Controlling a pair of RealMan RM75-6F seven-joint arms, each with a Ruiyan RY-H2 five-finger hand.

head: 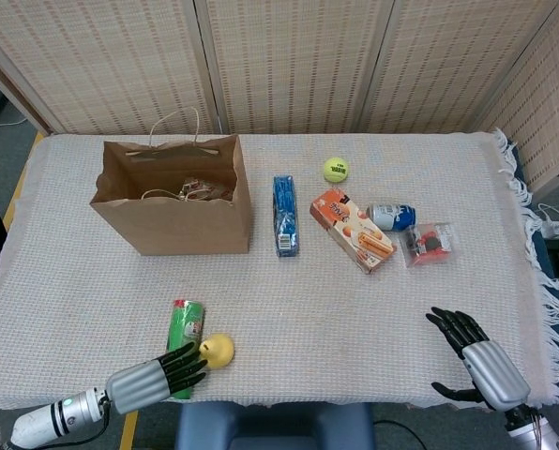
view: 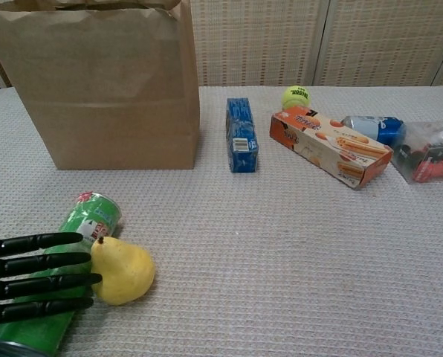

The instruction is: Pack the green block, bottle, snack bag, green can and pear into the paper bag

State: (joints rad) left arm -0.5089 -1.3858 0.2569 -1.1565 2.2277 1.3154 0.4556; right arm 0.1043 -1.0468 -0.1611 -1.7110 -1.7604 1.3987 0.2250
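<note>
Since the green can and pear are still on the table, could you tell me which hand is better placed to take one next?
Left: the left hand lies over the green can, fingertips at the pear; the right hand is far off.

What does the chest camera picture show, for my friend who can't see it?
A black-fingered robot left hand lies open over a green can lying on its side, fingertips reaching a yellow pear beside it. Behind stands a brown paper bag. To the right lie a blue box, an orange box and a tennis ball.
</note>
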